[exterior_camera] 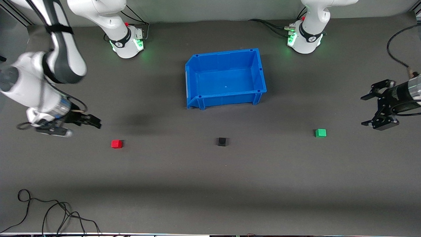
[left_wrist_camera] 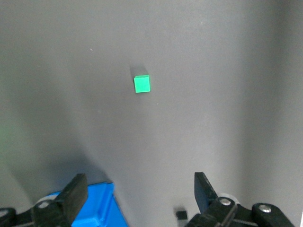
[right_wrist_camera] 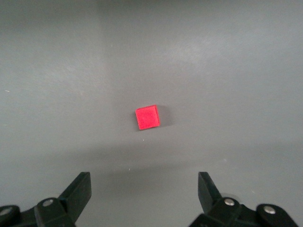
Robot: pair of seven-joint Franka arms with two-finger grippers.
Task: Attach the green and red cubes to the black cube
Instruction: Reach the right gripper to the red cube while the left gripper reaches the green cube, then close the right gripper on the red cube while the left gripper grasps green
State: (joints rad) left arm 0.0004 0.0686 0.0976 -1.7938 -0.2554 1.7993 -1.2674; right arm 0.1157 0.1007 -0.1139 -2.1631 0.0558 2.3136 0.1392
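The red cube [exterior_camera: 116, 144] lies on the dark table toward the right arm's end. The black cube [exterior_camera: 222, 142] lies in the middle, nearer to the front camera than the blue bin. The green cube [exterior_camera: 320, 133] lies toward the left arm's end. All three stand apart. My right gripper [exterior_camera: 84, 129] is open and empty over the table beside the red cube [right_wrist_camera: 147, 117]. My left gripper [exterior_camera: 364, 110] is open and empty over the table beside the green cube [left_wrist_camera: 142, 84]. The left wrist view also shows the black cube [left_wrist_camera: 181, 214].
An empty blue bin [exterior_camera: 256, 70] stands between the two arm bases; a corner of it shows in the left wrist view [left_wrist_camera: 94, 208]. Loose black cables [exterior_camera: 49, 214] lie at the table's near corner at the right arm's end.
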